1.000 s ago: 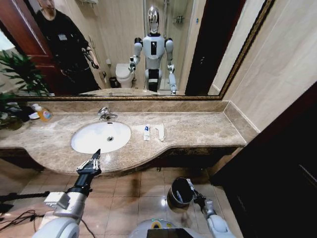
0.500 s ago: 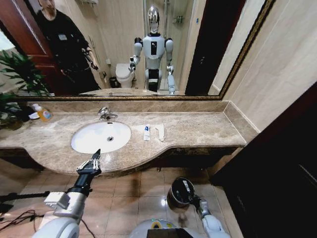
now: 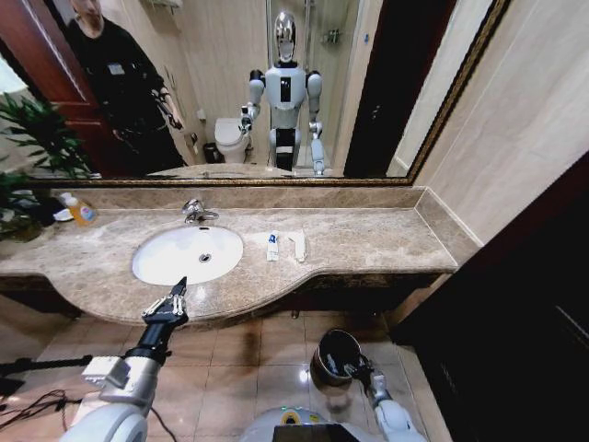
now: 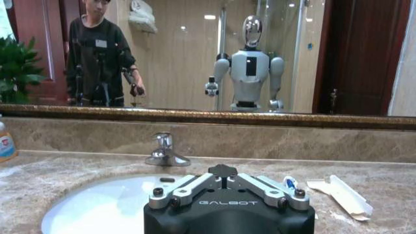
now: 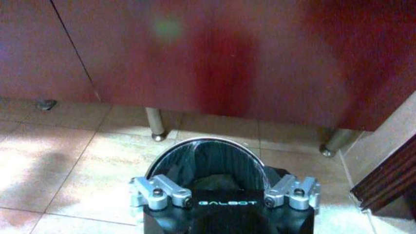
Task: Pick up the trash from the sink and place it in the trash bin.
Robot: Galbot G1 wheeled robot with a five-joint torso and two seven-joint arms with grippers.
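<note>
Between frames, the right tool (image 3: 354, 372) has drawn back slightly from over the bin (image 3: 335, 354) toward the robot. Left to right: left tool (image 3: 168, 303), fingers fully shut and empty, hovers at the desk (image 3: 368, 241) edge before the sink (image 3: 188, 253); a tube (image 3: 272, 246) and packet (image 3: 297, 245) lie right of the basin, long axes pointing away from the robot, nearer the left arm. Right tool hangs spread wide, empty, at the bin's near rim.
</note>
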